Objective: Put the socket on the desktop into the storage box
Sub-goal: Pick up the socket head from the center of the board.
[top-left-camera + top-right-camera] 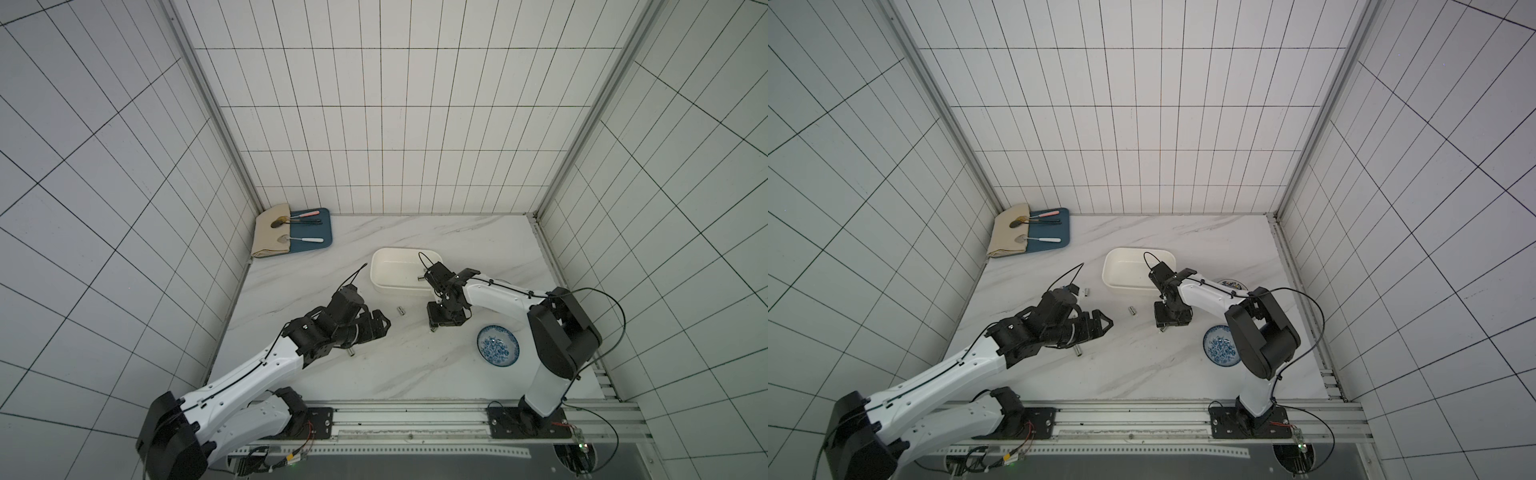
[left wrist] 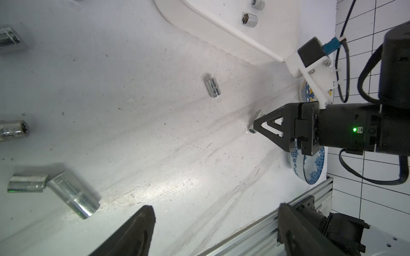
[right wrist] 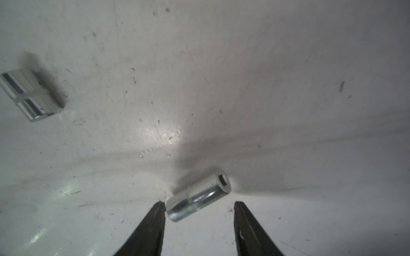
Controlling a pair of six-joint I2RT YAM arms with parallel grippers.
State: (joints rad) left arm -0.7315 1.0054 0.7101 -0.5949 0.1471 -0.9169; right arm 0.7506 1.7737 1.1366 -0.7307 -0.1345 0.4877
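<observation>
Right wrist view: socket [image 3: 198, 195] lies lower centre, between our right fingers [image 3: 153, 223], axis skewed diagonally; fingers apart, not clamped. Left fingers [image 2: 137, 232] wide apart, farther.

No legible text, label, brand or number on anything in view

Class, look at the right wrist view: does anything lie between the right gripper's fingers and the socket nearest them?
Nothing visible does. The socket lies on the desktop between the open fingers of the right gripper, close to one fingertip.
</observation>
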